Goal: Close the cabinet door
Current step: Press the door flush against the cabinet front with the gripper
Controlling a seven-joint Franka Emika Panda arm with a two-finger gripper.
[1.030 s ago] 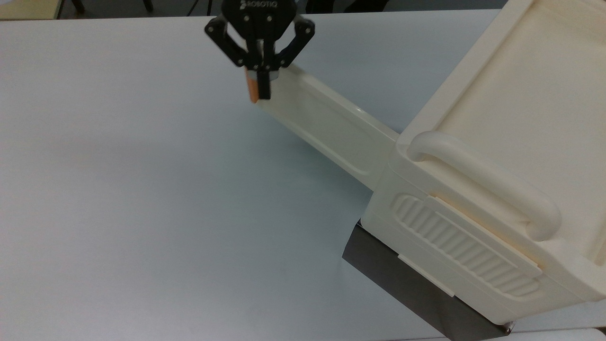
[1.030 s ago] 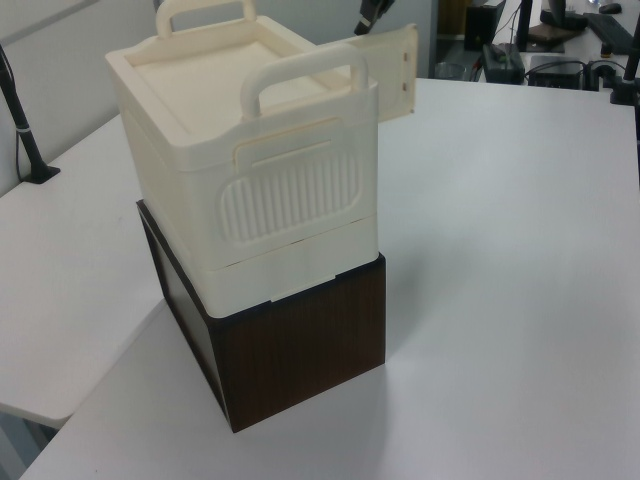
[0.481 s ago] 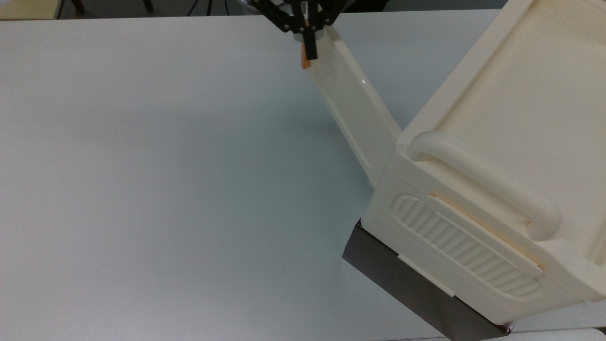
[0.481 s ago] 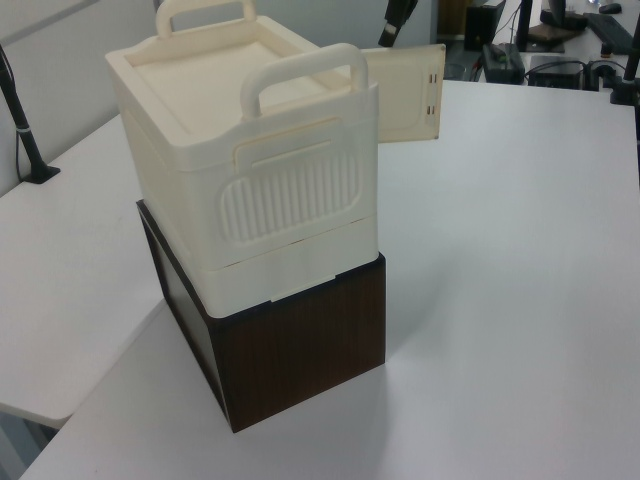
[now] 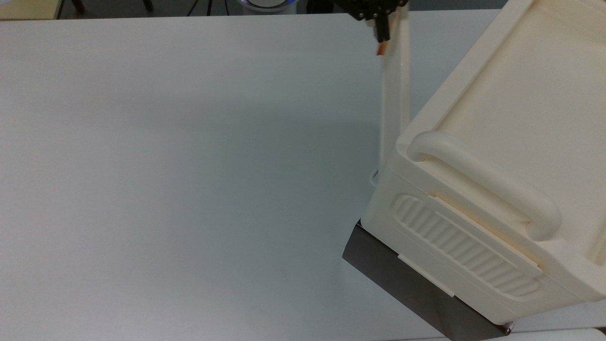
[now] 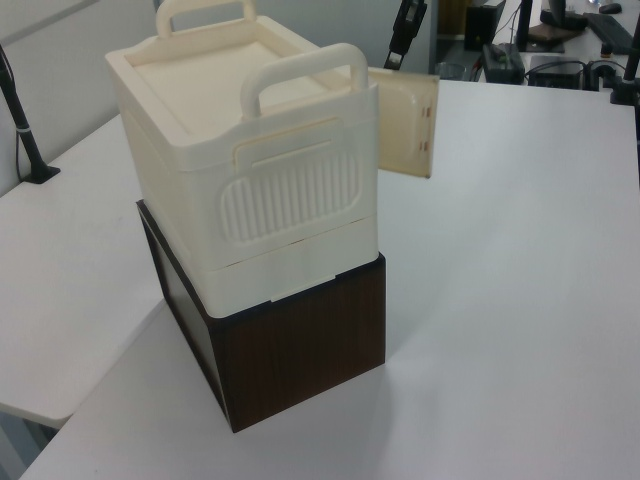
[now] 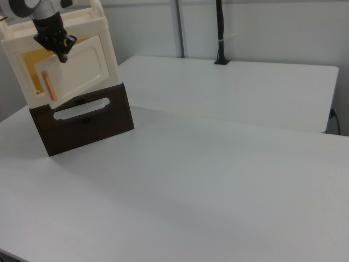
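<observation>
Your white counter point(image 5: 165, 166) carries the cabinet point(image 5: 502, 142), the landmark for everything here: a large cream box with a thick rounded handle point(image 5: 483, 177) along its top edge, a ribbed side panel point(image 5: 466, 246) under that handle, and a dark brown base point(image 6: 300, 350) beneath it.

The cabinet door point(image 5: 395, 94) is hinged at the cabinet's front corner and stands partly open, swung out at an angle from the front face. In the right view the door point(image 7: 73, 71) leaves a narrow yellowish gap on the right view's left.

The black claw point(image 5: 381, 33) sits at the door's free end, away from the cabinet, its fingers pressed together against the door's outer face near its top edge, beside the small orange handle point(image 5: 381, 47).
</observation>
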